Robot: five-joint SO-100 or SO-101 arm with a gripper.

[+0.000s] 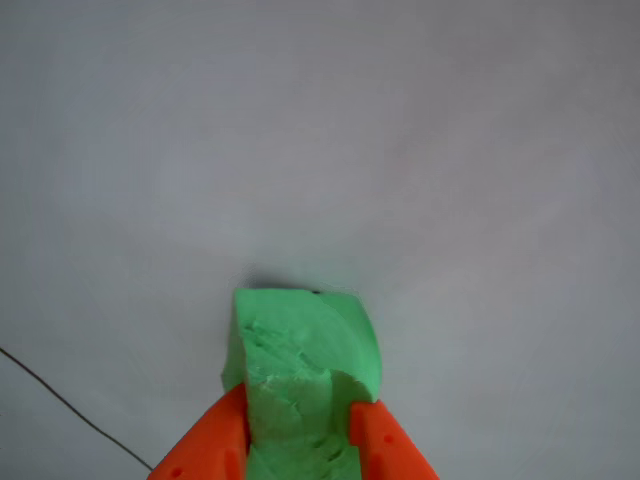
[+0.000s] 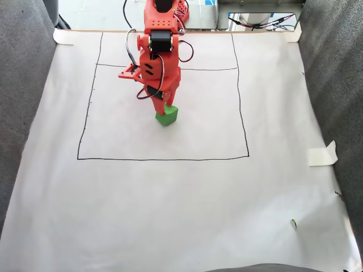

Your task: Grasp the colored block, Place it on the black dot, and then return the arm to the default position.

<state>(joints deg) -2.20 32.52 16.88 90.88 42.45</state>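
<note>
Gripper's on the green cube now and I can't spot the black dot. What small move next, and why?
Probably a short lift straight up. The gripper has both orange fingers against the green cube, which seems to sit on the white paper inside the drawn rectangle. A tiny dark speck shows at the cube's far edge, so raising it may reveal the dot.

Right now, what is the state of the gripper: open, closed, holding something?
Gripper: closed on the green block, one orange finger on each side.

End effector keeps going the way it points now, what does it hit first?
The end effector points down, shut on the green block. Straight on, the block would likely press into the white paper; any gap beneath is unclear.
</note>
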